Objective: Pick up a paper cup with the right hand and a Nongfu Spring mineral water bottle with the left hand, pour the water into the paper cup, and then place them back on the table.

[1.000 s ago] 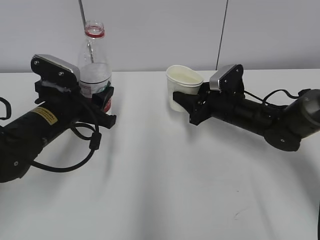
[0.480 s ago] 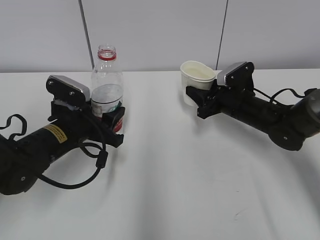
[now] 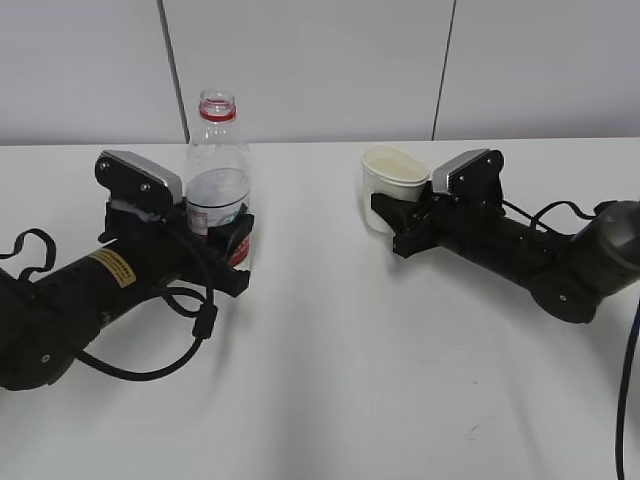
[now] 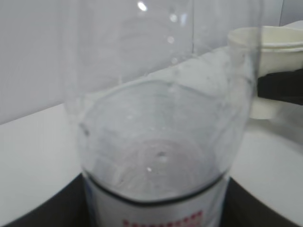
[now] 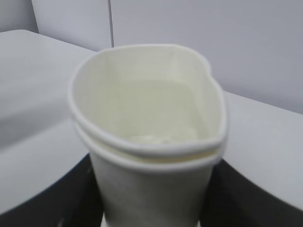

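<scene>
The Nongfu Spring bottle [image 3: 217, 170] stands upright with no cap, its red neck ring showing. My left gripper [image 3: 226, 238] is shut on its labelled lower part. In the left wrist view the bottle [image 4: 156, 118] fills the frame, with water [image 4: 151, 165] low inside and black fingers [image 4: 57, 213] at the bottom corners. The paper cup [image 3: 392, 180] is upright in my right gripper [image 3: 402, 214], which is shut on its lower wall. In the right wrist view the cup [image 5: 151, 165] has its rim squeezed out of round and fingers [image 5: 71, 203] on both sides. I cannot tell whether the bottle or cup touches the table [image 3: 330, 380].
The cup also shows at the top right of the left wrist view [image 4: 272, 47], to the right of the bottle. A grey panelled wall [image 3: 320, 60] runs behind the table's far edge. A black cable loop [image 3: 170, 340] hangs under the left arm.
Both arms moved to the right with their loads. The bottle shifted right and stays upright. The cup shifted right, then came down slightly in the last half second.
</scene>
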Controlling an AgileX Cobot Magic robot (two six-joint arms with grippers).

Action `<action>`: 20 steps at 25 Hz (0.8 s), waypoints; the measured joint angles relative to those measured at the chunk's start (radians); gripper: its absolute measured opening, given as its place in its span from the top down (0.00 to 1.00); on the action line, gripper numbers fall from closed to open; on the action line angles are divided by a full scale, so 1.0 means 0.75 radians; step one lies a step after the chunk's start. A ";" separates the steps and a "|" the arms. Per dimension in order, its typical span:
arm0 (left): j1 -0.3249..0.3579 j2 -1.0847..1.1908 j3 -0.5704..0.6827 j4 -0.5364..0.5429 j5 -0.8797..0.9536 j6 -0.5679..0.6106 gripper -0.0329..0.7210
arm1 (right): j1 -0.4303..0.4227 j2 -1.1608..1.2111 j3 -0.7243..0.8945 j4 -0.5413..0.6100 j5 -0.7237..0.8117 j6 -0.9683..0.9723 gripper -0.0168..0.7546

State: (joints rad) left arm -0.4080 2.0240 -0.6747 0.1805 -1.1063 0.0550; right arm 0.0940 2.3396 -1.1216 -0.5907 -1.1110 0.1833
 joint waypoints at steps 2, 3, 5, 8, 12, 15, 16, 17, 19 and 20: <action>0.000 0.010 0.000 0.014 -0.001 0.000 0.47 | 0.000 0.015 0.000 0.002 -0.007 -0.002 0.48; 0.000 0.018 -0.001 0.023 -0.006 0.000 0.47 | 0.000 0.021 0.000 0.002 -0.007 -0.002 0.48; 0.000 0.038 -0.001 0.039 -0.006 0.000 0.47 | 0.000 0.033 0.000 -0.003 -0.007 -0.002 0.48; 0.000 0.050 -0.007 0.065 -0.024 -0.002 0.47 | 0.000 0.036 0.000 -0.014 -0.007 -0.002 0.48; 0.000 0.065 -0.014 0.081 -0.042 -0.009 0.47 | 0.000 0.036 0.000 -0.027 -0.007 0.014 0.48; 0.000 0.065 -0.014 0.082 -0.043 -0.013 0.47 | 0.000 0.036 0.000 -0.041 -0.007 0.019 0.48; 0.000 0.065 -0.014 0.084 -0.043 -0.015 0.48 | 0.000 0.036 0.000 -0.044 -0.007 0.020 0.48; 0.000 0.065 -0.014 0.084 -0.043 -0.016 0.48 | 0.000 0.036 0.000 -0.044 -0.007 0.020 0.48; 0.000 0.065 -0.014 0.085 -0.043 -0.016 0.48 | 0.000 0.036 0.000 -0.048 -0.007 0.025 0.48; 0.000 0.065 -0.014 0.085 -0.043 -0.016 0.48 | 0.000 0.036 0.000 -0.048 -0.007 0.025 0.48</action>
State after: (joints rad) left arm -0.4080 2.0726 -0.6850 0.2441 -1.1385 0.0431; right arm 0.0940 2.3667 -1.1216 -0.6264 -1.1164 0.2024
